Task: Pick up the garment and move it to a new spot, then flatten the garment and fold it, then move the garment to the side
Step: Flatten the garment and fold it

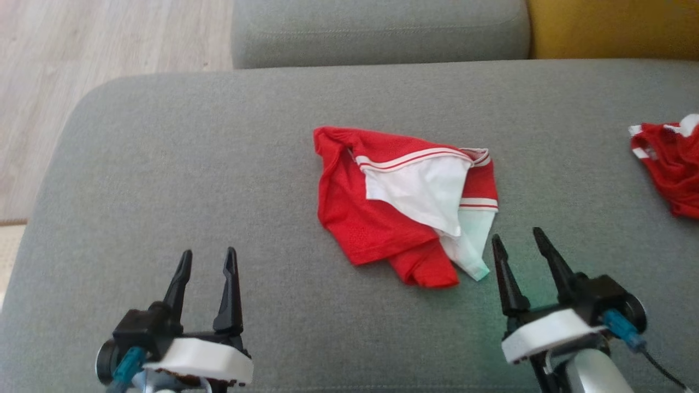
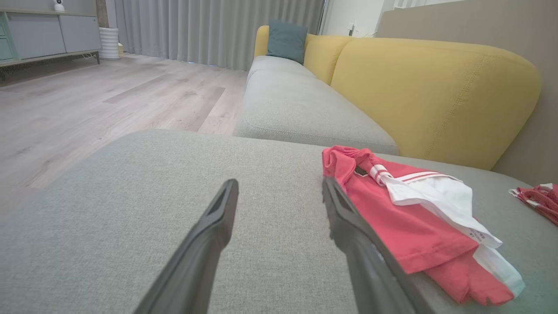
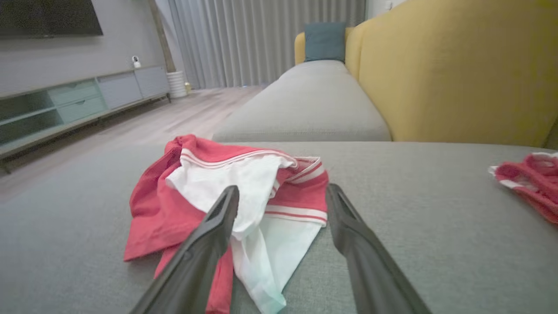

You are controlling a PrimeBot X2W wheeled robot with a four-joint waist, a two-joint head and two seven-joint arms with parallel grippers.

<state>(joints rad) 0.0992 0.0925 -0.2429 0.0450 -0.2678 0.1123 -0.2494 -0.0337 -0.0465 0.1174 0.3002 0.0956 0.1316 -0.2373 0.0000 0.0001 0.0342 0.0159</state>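
Reading both claws wide apart, nothing between the fingers. My left gripper (image 1: 209, 252) sits at the near left over the grey woven fabric sofa seat (image 1: 164, 164), well clear of any cloth. My right gripper (image 1: 517, 236) is at the near right, tips just beside the lower right corner of the crumpled red-and-white mesh garment (image 1: 371, 218); can't tell if it touches.

Garment lies in a heap mid-seat, between the two grippers and a bit further out. Red body is on my left, a white panel is folded over the top, striped red-white trim runs along the far edge, and a pale white tail points toward me.

Further right, cut by the frame edge: a second red-and-white bunched cloth (image 1: 669, 169), well apart from the first.

Beyond: another grey seat cushion (image 1: 382, 33), mustard-yellow padded backrest (image 1: 611, 27) to its right, pale wood plank floor (image 1: 82, 54) to the left. Far end, left wrist view: teal square pillow (image 2: 286, 41), grey pleated curtains (image 2: 209, 26).
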